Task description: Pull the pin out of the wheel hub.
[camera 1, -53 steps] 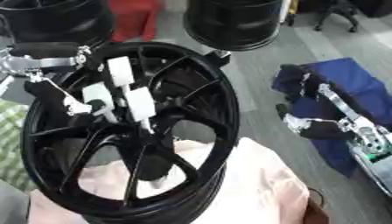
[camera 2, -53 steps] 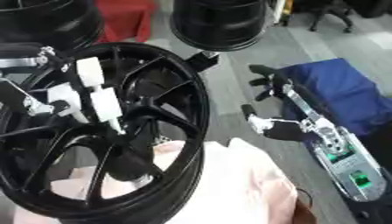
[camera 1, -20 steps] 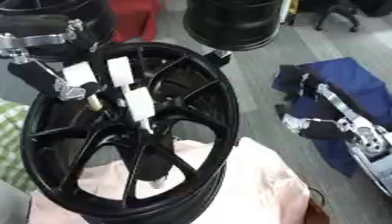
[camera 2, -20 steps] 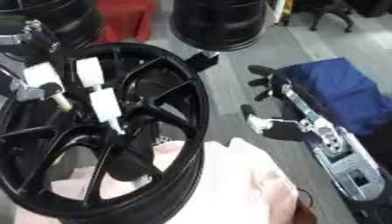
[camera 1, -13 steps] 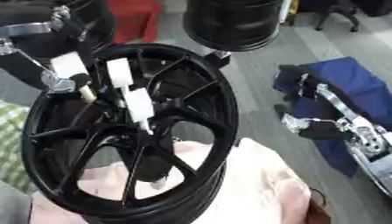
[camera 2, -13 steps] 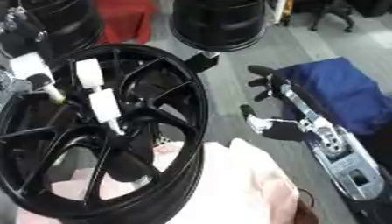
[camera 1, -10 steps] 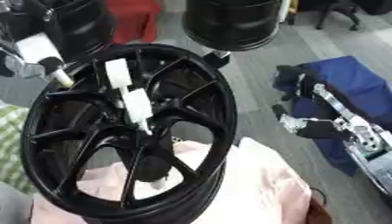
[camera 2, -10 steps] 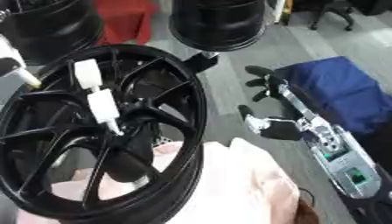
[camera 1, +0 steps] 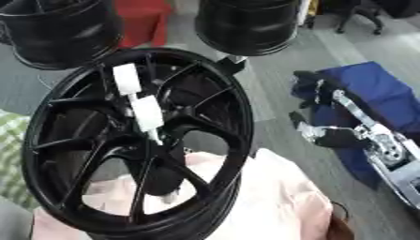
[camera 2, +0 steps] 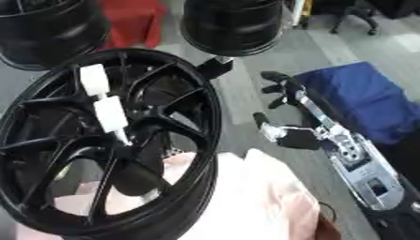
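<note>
A black spoked wheel hub [camera 1: 236, 117] stands tilted on a pink cloth, filling the left half of the view. Two white block-shaped pins stay on its spokes: an upper pin [camera 1: 125, 78] near the rim and a lower pin [camera 1: 147, 114] closer to the centre. My right hand [camera 2: 288, 137] hovers to the right of the hub, apart from it, fingers relaxed and holding nothing. My left hand shows in neither view.
The pink cloth [camera 1: 275, 201] lies under the hub. A blue cloth [camera 1: 381, 89] covers the floor on the right. Two more black wheels [camera 1: 246, 23] [camera 1: 62, 30] and a red object [camera 1: 152, 16] stand behind. Green checked fabric [camera 1: 8, 154] shows at the left edge.
My left hand, shut on a third white pin, drew it off the hub up and to the left and has gone out of view. The right hand has barely moved.
</note>
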Controlling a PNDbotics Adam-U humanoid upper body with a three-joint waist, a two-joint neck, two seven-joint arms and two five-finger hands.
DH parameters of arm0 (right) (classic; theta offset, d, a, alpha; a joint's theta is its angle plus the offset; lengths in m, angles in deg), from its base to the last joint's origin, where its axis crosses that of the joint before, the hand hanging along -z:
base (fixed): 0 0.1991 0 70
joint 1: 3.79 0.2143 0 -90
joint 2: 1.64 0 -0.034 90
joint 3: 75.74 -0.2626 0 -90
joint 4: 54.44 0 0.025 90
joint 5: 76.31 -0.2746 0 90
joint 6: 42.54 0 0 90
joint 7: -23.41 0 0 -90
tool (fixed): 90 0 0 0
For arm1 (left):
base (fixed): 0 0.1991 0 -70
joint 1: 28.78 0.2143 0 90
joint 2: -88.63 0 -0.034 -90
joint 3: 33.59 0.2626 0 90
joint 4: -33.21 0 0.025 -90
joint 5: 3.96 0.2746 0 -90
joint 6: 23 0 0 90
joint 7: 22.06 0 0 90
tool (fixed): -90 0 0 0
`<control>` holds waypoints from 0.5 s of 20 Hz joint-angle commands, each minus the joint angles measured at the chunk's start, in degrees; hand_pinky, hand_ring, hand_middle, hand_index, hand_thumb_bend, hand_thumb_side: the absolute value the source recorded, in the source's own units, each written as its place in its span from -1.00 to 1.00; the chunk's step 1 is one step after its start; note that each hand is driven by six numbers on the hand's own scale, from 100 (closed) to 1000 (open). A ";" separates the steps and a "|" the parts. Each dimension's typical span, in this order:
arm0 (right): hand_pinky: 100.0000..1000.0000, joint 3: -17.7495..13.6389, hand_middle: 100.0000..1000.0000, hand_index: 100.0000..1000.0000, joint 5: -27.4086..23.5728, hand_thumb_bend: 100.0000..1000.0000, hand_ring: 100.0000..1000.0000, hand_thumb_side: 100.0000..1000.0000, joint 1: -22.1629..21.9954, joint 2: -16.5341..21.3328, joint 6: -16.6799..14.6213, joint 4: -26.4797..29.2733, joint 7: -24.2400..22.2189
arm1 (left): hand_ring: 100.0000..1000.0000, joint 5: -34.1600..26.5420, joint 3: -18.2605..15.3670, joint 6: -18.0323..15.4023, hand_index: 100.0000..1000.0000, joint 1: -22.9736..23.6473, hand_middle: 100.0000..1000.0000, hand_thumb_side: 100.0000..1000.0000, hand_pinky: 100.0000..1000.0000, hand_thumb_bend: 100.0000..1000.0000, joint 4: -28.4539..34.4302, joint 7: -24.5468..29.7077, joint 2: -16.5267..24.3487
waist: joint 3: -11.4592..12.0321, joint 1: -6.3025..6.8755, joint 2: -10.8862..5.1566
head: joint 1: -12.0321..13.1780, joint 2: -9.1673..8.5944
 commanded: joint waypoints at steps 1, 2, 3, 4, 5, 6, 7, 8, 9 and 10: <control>0.28 -0.82 0.91 0.91 -0.04 -0.74 0.68 -0.64 0.53 1.27 0.04 0.53 0.41 | -0.55 1.72 -4.93 1.92 0.11 3.64 -0.44 -0.75 -0.12 -1.00 -2.60 -2.83 3.98 | 0.38 -0.17 -0.45 | -0.33 -0.90; 0.28 -0.86 0.91 0.91 -0.04 -0.74 0.68 -0.64 0.57 1.23 0.05 0.54 0.44 | -0.52 2.16 -5.68 2.36 0.13 5.24 -0.41 -0.76 -0.08 -1.00 -3.96 -3.16 3.81 | 0.53 -0.25 -0.39 | -0.34 -0.91; 0.28 -0.89 0.91 0.92 -0.05 -0.74 0.68 -0.64 0.65 1.17 0.05 0.56 0.47 | -0.42 2.69 -6.20 2.69 0.20 6.51 -0.33 -0.80 0.01 -1.00 -5.36 -3.26 3.41 | 0.67 -0.30 -0.33 | -0.34 -0.93; 0.28 -0.89 0.91 0.92 -0.06 -0.74 0.68 -0.64 0.72 1.08 0.06 0.58 0.50 | -0.38 3.36 -6.59 2.92 0.23 7.45 -0.28 -0.80 0.05 -1.00 -6.66 -3.28 2.85 | 0.76 -0.35 -0.28 | -0.32 -0.97; 0.28 -0.87 0.91 0.92 -0.08 -0.74 0.68 -0.64 0.81 0.98 0.06 0.60 0.49 | -0.17 4.24 -6.94 3.17 0.36 8.35 -0.11 -0.79 0.22 -1.00 -7.93 -3.24 2.11 | 0.82 -0.42 -0.23 | -0.28 -1.02; 0.28 -0.84 0.91 0.92 -0.09 -0.74 0.68 -0.63 0.88 0.88 0.06 0.61 0.46 | -0.08 5.50 -7.32 3.33 0.43 9.13 -0.03 -0.75 0.30 -1.00 -9.01 -3.22 1.30 | 0.83 -0.49 -0.19 | -0.23 -1.03; 0.28 -0.84 0.91 0.92 -0.11 -0.74 0.68 -0.63 0.89 0.79 0.07 0.61 0.44 | 0.19 6.62 -7.67 3.44 0.59 9.97 0.22 -0.49 0.47 -0.73 -10.04 -3.04 0.32 | 0.82 -0.58 -0.14 | -0.20 -1.01; 0.28 -0.84 0.91 0.92 -0.12 -0.74 0.68 -0.63 0.89 0.72 0.07 0.61 0.44 | 0.23 7.79 -8.07 3.28 0.60 10.76 0.25 -0.45 0.50 -0.69 -10.91 -2.66 -0.61 | 0.79 -0.66 -0.11 | -0.18 -0.99; 0.28 -0.87 0.91 0.92 -0.14 -0.74 0.68 -0.63 0.87 0.69 0.08 0.61 0.45 | 0.43 8.80 -8.75 3.29 0.71 11.62 0.46 -0.13 0.64 -0.36 -11.93 -2.54 -1.72 | 0.77 -0.79 -0.05 | -0.21 -0.96; 0.28 -0.90 0.90 0.91 -0.17 -0.74 0.68 -0.63 0.86 0.68 0.08 0.63 0.47 | 0.46 9.59 -9.51 3.44 0.72 12.36 0.49 -0.05 0.66 -0.30 -12.97 -2.86 -2.86 | 0.75 -0.88 0.00 | -0.19 -0.91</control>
